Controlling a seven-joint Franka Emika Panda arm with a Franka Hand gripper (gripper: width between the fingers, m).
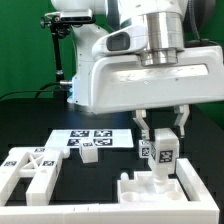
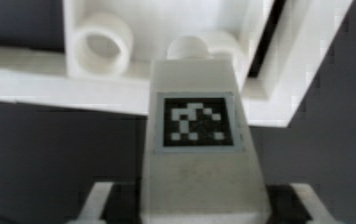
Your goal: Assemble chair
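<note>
My gripper (image 1: 162, 140) is shut on a tapered white chair piece (image 1: 158, 152) that carries square marker tags and stands upright. In the wrist view this piece (image 2: 196, 120) fills the middle, with a finger (image 2: 114, 200) at each side of its wide end. Its rounded tip sits against a white chair panel (image 2: 157, 80) beside an oval hole (image 2: 100, 48). In the exterior view that panel (image 1: 160, 192) lies right under the gripper at the front right. A cross-braced white frame (image 1: 30, 172) lies at the exterior view's front left. A small white block (image 1: 88, 153) lies near the middle.
The marker board (image 1: 85, 137) lies flat behind the small block. Low white walls (image 1: 126, 182) rise around the panel at the front right. The arm's large white body (image 1: 140, 70) fills the upper part of the exterior view. The table is black.
</note>
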